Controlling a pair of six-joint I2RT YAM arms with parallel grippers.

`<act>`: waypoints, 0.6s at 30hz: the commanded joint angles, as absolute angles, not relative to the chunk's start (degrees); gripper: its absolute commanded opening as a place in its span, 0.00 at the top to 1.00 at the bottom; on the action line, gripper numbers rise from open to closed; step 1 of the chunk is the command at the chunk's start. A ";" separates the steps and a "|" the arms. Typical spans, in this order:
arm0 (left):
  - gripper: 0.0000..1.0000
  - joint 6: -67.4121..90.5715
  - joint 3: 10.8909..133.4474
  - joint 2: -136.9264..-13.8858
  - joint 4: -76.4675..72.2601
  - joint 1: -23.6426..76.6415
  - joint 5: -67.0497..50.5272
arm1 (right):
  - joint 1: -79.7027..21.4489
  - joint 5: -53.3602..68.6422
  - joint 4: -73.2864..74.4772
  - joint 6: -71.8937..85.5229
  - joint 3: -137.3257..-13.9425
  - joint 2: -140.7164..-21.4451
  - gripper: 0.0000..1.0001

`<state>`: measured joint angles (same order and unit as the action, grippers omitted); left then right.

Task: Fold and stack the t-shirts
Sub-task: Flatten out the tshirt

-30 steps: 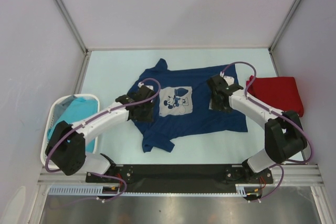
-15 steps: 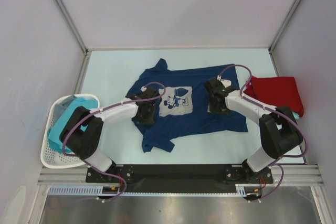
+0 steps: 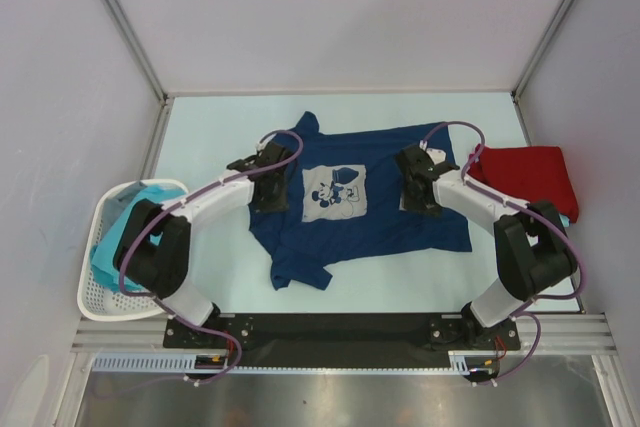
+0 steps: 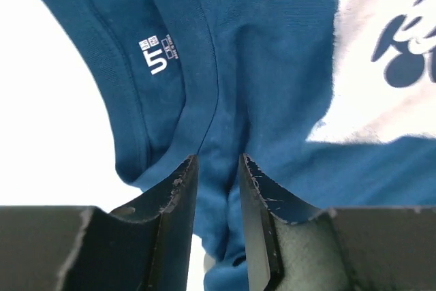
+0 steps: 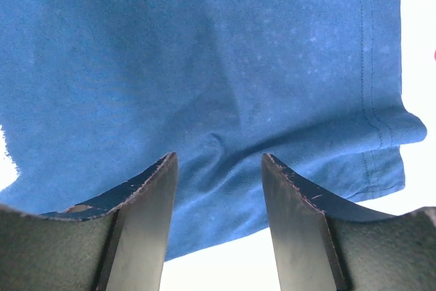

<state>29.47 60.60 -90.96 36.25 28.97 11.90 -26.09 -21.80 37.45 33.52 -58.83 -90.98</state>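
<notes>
Two pincers: found both low on the navy t-shirt (image 3: 360,232), spread print-up in the middle of the desk (image 3: 220,127), neck to the left and hem to the right. Saw the left pincer (image 4: 217,163) narrowed around a ridge of cloth just beside the collar (image 4: 204,66); could not tell if truly pinching. Saw the right pincer (image 5: 218,158) spread, tips pressed on the cloth near the hem (image 5: 381,120), with a small pucker between them and nothing gripped. Noted the red t-shirt (image 3: 525,175) folded at the right, and turquoise t-shirts (image 3: 125,227) in the white basket (image 3: 95,297) at the left. Judged the step as the start of the navy shirt's first fold. Judged the next move to need a firm closing at both ends, then an even lift together, to avoid twisting
</notes>
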 commanded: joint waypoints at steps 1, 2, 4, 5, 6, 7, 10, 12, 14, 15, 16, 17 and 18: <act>0.64 29.27 61.35 -94.74 36.12 28.13 11.69 | -25.49 -22.24 36.30 32.87 -59.68 -91.41 0.42; 0.65 29.27 61.35 -95.44 36.12 28.04 11.52 | -25.31 -22.24 36.30 32.87 -59.50 -91.23 0.42; 0.67 29.27 61.78 -98.16 37.43 27.43 11.43 | -24.70 -22.06 36.21 32.70 -59.33 -90.79 0.42; 0.68 29.35 62.40 -99.04 37.96 27.16 11.51 | -24.52 -21.89 36.12 32.61 -59.24 -90.70 0.42; 0.71 29.44 62.58 -100.01 38.23 26.98 11.69 | -24.26 -21.80 36.12 32.52 -59.15 -90.36 0.42; 0.74 29.53 62.67 -100.19 38.32 26.72 11.78 | -23.91 -21.54 36.12 32.43 -59.15 -90.18 0.43; 0.76 29.53 63.02 -100.20 38.41 26.45 12.21 | -23.47 -21.18 35.95 32.43 -59.06 -89.91 0.42; 0.78 29.44 63.28 -100.37 38.58 26.28 12.65 | -23.38 -21.01 35.95 32.52 -59.06 -89.91 0.43; 0.80 29.53 63.46 -101.25 39.11 26.02 12.83 | -23.38 -20.92 35.95 32.70 -58.89 -89.91 0.43; 0.83 29.53 63.37 -101.60 39.20 25.58 12.83 | -23.38 -20.83 35.95 32.78 -58.71 -89.83 0.43; 0.83 29.79 62.93 -101.95 39.37 25.23 12.92 | -23.38 -20.92 35.86 32.78 -58.62 -89.56 0.43; 0.83 29.97 62.76 -102.13 39.46 24.96 12.92 | -23.47 -20.92 35.86 32.87 -58.45 -89.39 0.43; 0.84 30.06 62.49 -102.13 39.64 24.53 13.01 | -23.38 -20.92 35.95 32.87 -58.36 -89.21 0.43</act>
